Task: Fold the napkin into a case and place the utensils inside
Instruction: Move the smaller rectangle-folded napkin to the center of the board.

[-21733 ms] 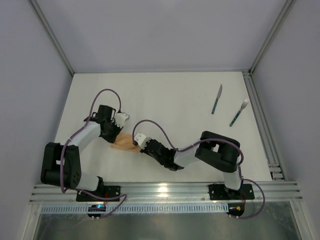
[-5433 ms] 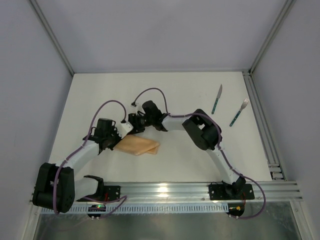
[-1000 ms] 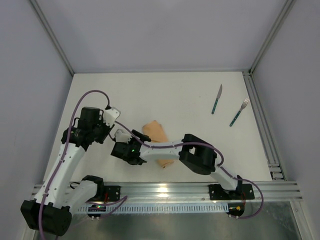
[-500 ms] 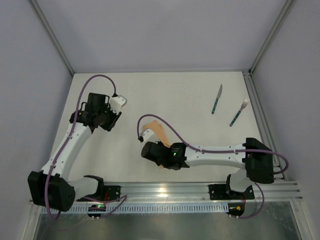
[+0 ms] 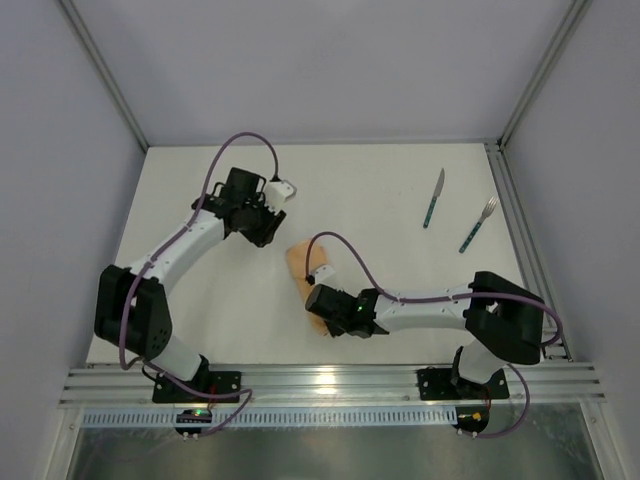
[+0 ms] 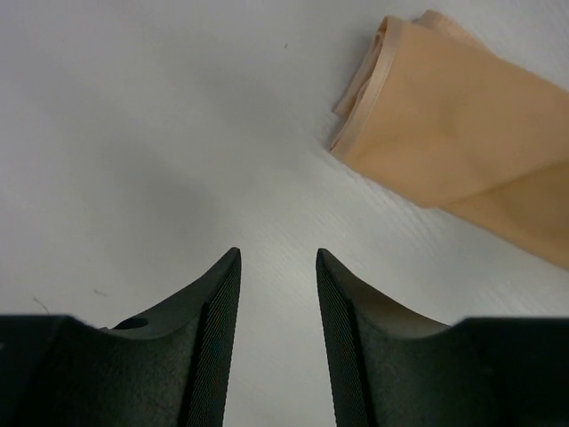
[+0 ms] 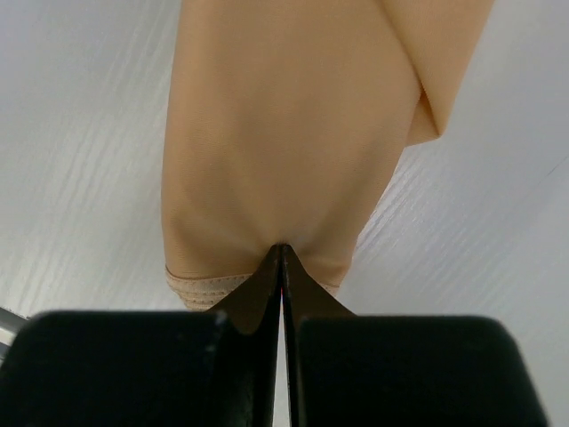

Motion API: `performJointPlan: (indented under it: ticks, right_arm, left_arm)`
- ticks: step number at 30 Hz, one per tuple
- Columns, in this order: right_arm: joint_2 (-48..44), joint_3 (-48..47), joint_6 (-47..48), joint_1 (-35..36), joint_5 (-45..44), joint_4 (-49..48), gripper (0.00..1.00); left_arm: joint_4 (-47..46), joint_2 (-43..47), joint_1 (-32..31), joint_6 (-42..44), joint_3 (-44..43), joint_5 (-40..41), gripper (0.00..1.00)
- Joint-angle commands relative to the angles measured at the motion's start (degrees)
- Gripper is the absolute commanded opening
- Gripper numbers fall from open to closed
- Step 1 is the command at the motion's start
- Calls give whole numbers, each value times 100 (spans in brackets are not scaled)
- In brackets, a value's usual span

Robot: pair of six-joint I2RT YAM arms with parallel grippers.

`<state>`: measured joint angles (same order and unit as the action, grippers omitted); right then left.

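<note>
Right claw (image 7: 281,255) pinching near end of napkin (image 7: 284,116) (folded), left claw (image 6: 277,260) parted, apart

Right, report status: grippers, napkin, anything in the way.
Left gripper open, empty, beside napkin. Right gripper shut on napkin's near edge. Napkin folded. Knife and fork far right, nothing blocking.

The napkin (image 5: 302,268) lies flat on the table (image 5: 200,290), extending straight ahead of the right gripper (image 5: 324,308), with its near edge set between that gripper's fingertips. The left gripper (image 6: 277,258) stands past the napkin's far end (the cloth lies to its right, apart from the fingers). The knife (image 5: 433,198) and fork (image 5: 478,225) lie side by side, ahead of the right gripper and well off to its right, the knife nearer.
</note>
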<state>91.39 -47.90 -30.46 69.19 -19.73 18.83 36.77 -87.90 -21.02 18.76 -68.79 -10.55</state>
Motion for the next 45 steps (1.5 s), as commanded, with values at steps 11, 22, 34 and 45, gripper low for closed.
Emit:
performJointPlan:
  ticks: [11, 22, 34, 45]
  right_arm:
    - [-938, -203, 269, -625, -15, 358, 7]
    - [-1397, 1028, -760, -1249, 1716, -642, 40]
    - [-1080, 1564, -778, -1653, 2175, -1584, 21]
    - [-449, 748, 276, -2681, 2043, -1558, 12]
  left_arm:
    - [-970, -1396, -509, -277, -556, -896, 52]
    - [-1252, -1827, -526, -189, -574, -493, 53]
    - [-1216, -1968, -518, -312, -302, -229, 29]
    - [-1357, -1213, -210, -821, 296, 378, 13]
